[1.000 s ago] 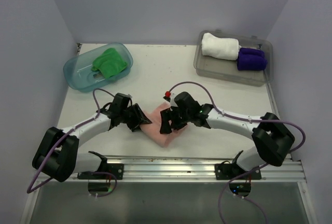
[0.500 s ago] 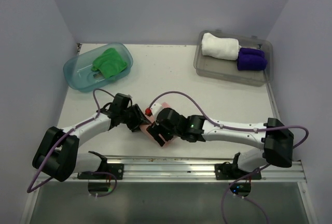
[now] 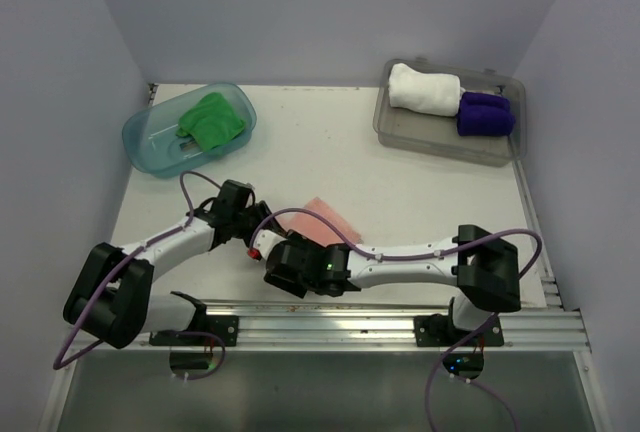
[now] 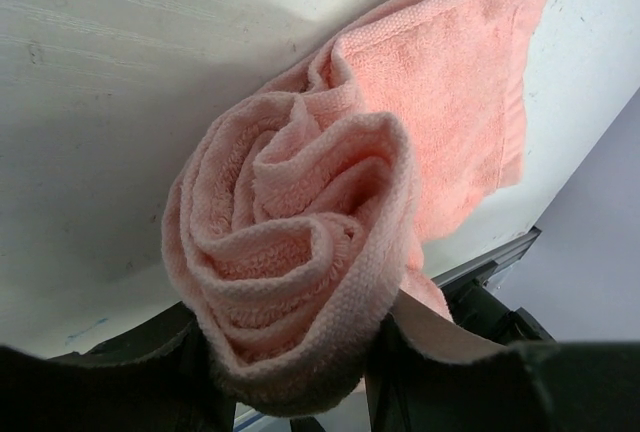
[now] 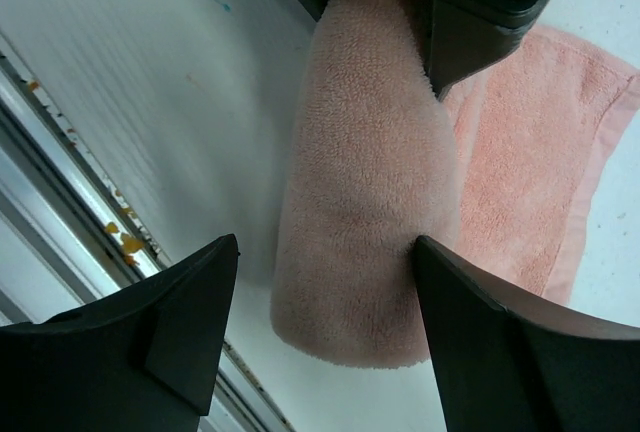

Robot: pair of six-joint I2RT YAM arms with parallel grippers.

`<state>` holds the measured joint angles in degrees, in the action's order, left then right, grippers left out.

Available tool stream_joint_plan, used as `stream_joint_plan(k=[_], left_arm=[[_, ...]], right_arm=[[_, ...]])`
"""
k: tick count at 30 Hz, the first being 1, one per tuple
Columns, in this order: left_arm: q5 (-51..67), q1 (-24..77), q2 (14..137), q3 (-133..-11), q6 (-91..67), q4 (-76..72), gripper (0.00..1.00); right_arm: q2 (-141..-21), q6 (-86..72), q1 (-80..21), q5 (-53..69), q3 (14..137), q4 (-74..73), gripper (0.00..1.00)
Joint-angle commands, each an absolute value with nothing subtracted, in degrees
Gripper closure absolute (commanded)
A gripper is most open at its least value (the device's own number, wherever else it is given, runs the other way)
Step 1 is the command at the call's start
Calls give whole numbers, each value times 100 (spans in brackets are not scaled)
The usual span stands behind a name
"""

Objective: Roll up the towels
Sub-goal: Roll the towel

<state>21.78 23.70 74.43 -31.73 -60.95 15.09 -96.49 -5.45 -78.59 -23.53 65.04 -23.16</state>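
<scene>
Gripping one end of the pink towel (image 4: 300, 242), the left gripper (image 3: 252, 230) has its fingers clamped on the rolled part, and the spiral of the roll shows between them in its wrist view. From where I stand the roll lies on the white table (image 3: 330, 142) near the front edge, between the two arms, with a flat tail of cloth spread out toward the back right. The right gripper (image 5: 325, 337) hangs over the roll's other end with its fingers spread wide, one on each side and neither touching the cloth. At the back left, a blue tub (image 3: 150, 142) holds a crumpled green towel (image 3: 211, 119). At the back right, a clear bin (image 3: 440, 144) holds a rolled white towel (image 3: 424, 89) beside purple towels (image 3: 485, 112).
</scene>
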Motion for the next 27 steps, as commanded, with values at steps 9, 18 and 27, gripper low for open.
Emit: stream_joint_plan(k=[9,18,27], left_arm=[[2214,2399,7445,-3322,-5977,1565,45],[2408,2075,6847,-3638,-5493,1889,13],[2531,1925,6724,-3700,-5414,1951,13]], right_arm=[[-10116,-632,-7893,-3155,6399,-2145,72],[-8852,-1669,-6937,-822,5222,-1170,100],[-8262,-3040,-5828,1282,4140,191,100]])
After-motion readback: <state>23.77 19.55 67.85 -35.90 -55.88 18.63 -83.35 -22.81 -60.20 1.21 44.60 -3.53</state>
